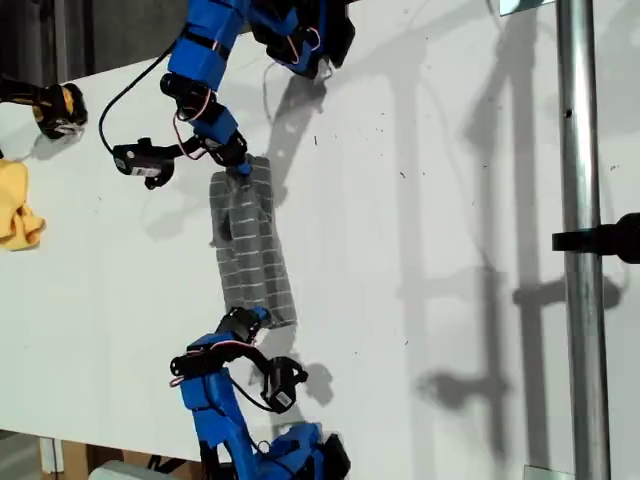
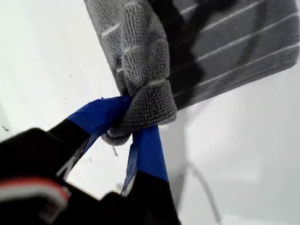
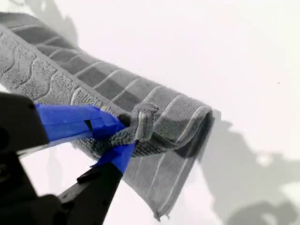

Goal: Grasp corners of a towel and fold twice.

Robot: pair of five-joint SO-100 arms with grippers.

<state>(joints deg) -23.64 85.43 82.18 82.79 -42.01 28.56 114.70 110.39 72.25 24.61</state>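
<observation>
Two blue-taped grippers each have an end of the grey cloth towel with thin white stripes [image 1: 250, 250], which lies as a long narrow band on the white table [image 1: 420, 200], running from one arm near the exterior view's top to the other near its bottom. We judge it already doubled over lengthwise.

Our first gripper [image 2: 138, 115] is closed tight on a bunched wad of pile at one end, so both layers are probably caught together and should not slide apart when lifted. Our second gripper [image 3: 127, 133] is likewise clamped on the towel's edge at the other end, where the cloth rolls over itself. One loose corner [image 3: 157, 215] hangs free beneath, outside the pinch, and could trail if we move.

We cannot tell from the wrist views which arm in the exterior view is which. Holding opposite ends keeps the band taut enough, we think, for bringing one long edge onto the other.

A plain yellow cloth [image 1: 15, 205] sits well apart at the exterior view's left.
</observation>
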